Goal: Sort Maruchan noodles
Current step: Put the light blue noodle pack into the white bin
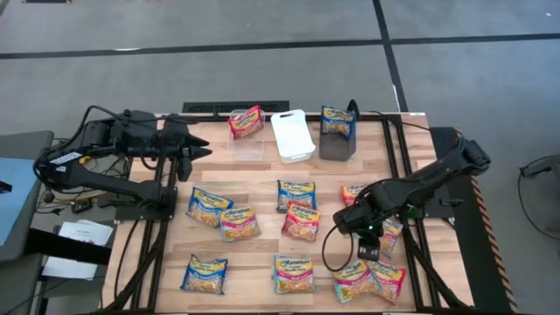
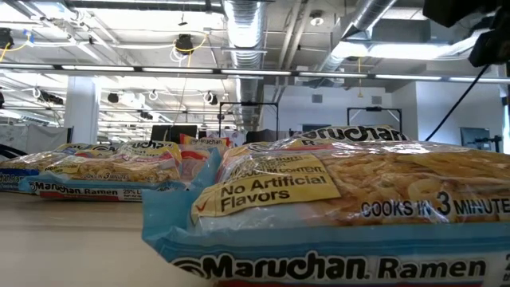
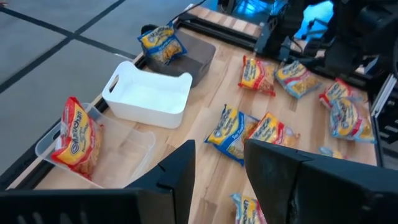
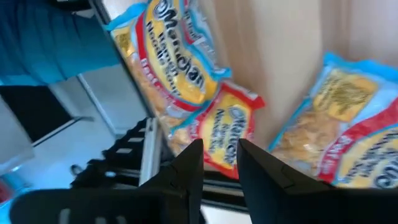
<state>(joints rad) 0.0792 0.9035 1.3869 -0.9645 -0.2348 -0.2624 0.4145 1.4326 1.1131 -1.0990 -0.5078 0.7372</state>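
Several Maruchan noodle packets lie flat on the wooden table (image 1: 262,254), in red, blue/yellow and light blue/pink prints. One red packet (image 1: 245,121) stands in the clear bin (image 1: 249,147). A blue/yellow packet (image 1: 337,120) stands in the dark bin (image 1: 336,144). My right gripper (image 1: 367,251) hangs open, pointing steeply down over the packets by the table's right edge. In the right wrist view a red packet (image 4: 229,127) shows just past its fingers (image 4: 219,155). My left gripper (image 1: 203,150) waits raised and open at the far left, with nothing between its fingers (image 3: 219,163).
The white bin (image 1: 292,136) stands between the clear and dark bins along the far edge. Black frame rails (image 1: 404,175) run along the table's sides. In the low view a light blue packet (image 2: 343,207) fills the foreground, and others (image 2: 103,171) lie behind it.
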